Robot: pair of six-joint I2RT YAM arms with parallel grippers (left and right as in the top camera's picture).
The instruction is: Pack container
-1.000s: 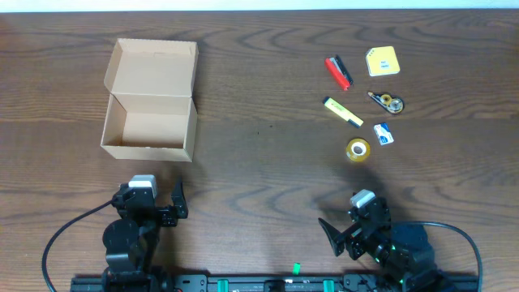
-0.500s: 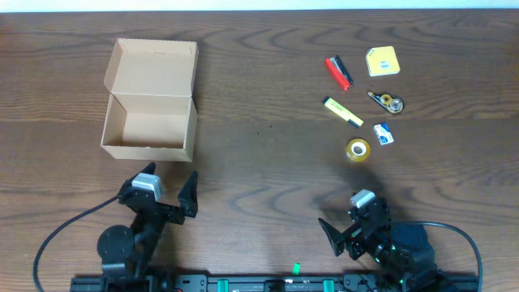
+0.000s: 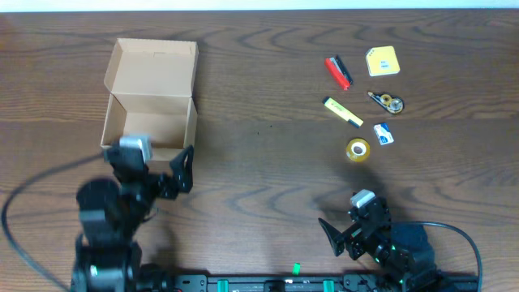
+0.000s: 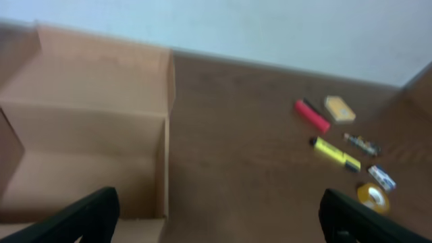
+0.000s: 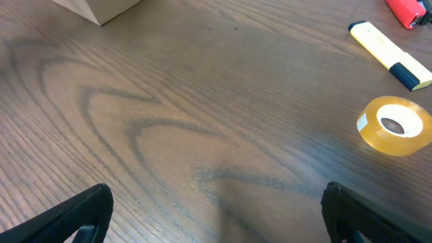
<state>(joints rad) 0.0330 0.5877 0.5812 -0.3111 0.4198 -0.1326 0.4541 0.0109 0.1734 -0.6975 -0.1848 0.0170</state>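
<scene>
Dark wood tabletop (image 3: 268, 162) puts the open cardboard box (image 3: 150, 122) just ahead of my left gripper (image 3: 150, 162), long side facing it, well apart from my right gripper (image 3: 353, 225); both stand spread, empty.

black left arm (image 3: 101, 215) and right arm (image 3: 395, 243), pale grey wrist blocks (image 3: 362, 197), thin black cables (image 3: 31, 191), small green lights (image 3: 297, 266)

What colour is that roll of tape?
Translucent yellow-amber tape roll; clearest in the right wrist view.

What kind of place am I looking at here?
Probably a robotics lab bench: a left arm and right arm mounted at a wooden table, with an open container and stationery like a tape roll.
</scene>
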